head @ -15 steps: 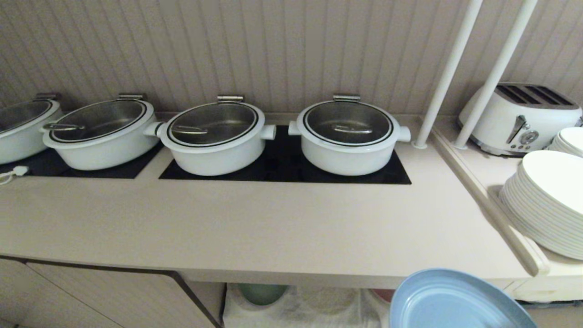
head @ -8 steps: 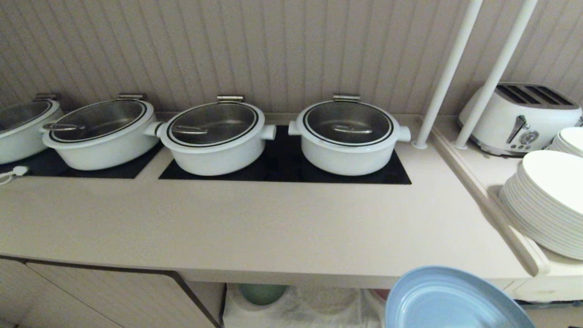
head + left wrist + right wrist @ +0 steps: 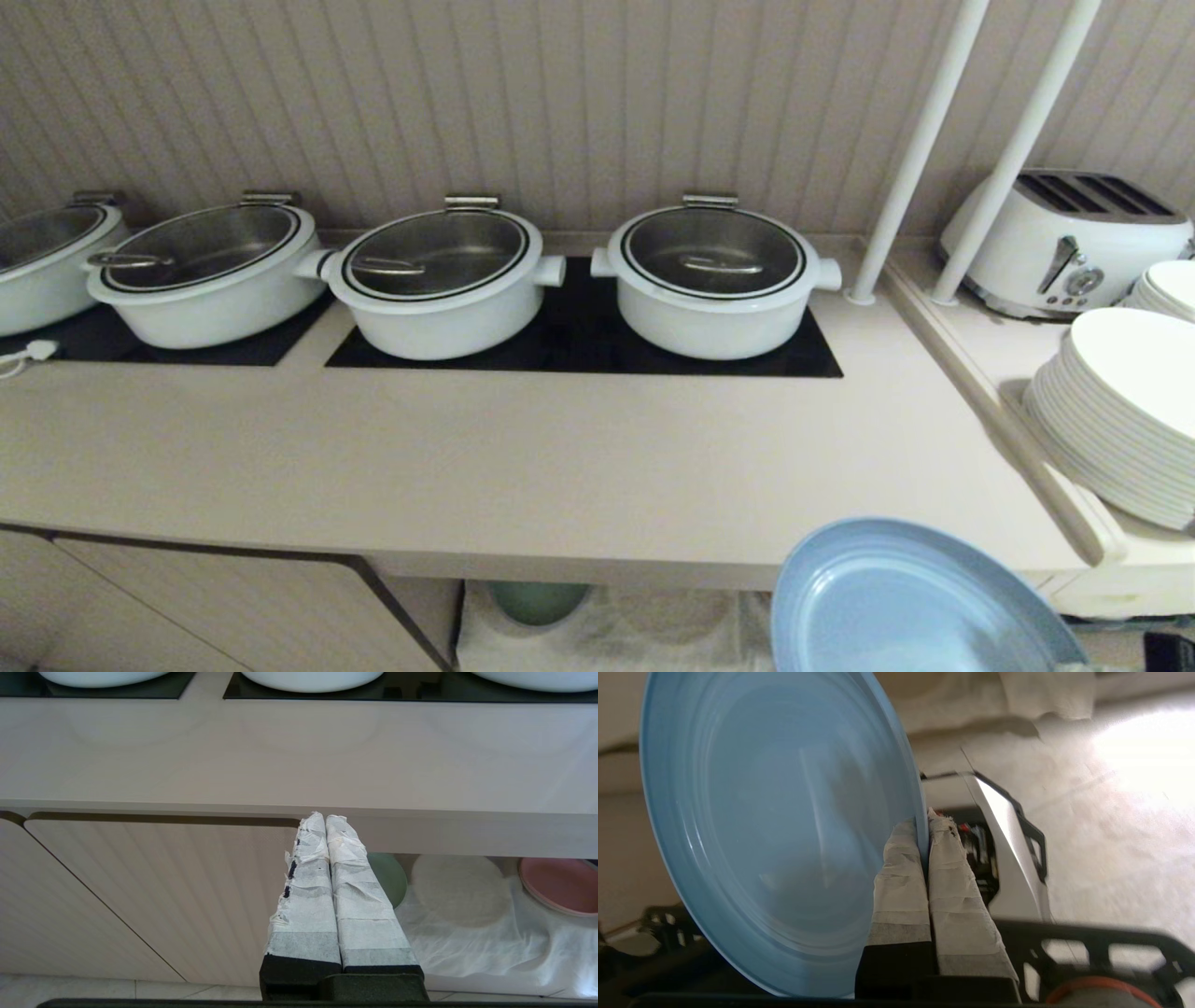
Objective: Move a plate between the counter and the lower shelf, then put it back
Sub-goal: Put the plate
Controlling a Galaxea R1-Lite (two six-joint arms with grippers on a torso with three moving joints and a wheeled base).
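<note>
Gripping the plate [image 3: 775, 830] by its rim, the right gripper [image 3: 924, 823] clenched with one taped finger on each face. Light blue, tilted, held in the air out in front of the counter [image 3: 523, 467], its far rim overlapping the thick front edge [image 3: 560, 565] in the head view; clear of the worktop and outside the lower shelf [image 3: 472, 924]. Along the back of the counter, white lidded pots [image 3: 714, 280] on black cooktop panels [image 3: 579, 350], well apart from the plate. To the right, two white poles [image 3: 920, 149], a white toaster [image 3: 1064, 243] and a leaning stack of white plates [image 3: 1111, 420] beyond a raised divider. Down in the shelf, a rumpled white cloth [image 3: 467, 947] with a bare round hump at the middle, a green plate [image 3: 390, 877] on one side and a pink plate [image 3: 558, 884] on the other. Parked low before a ribbed cabinet door [image 3: 154, 896], the left gripper [image 3: 324, 819], taped fingers pressed together on nothing.
</note>
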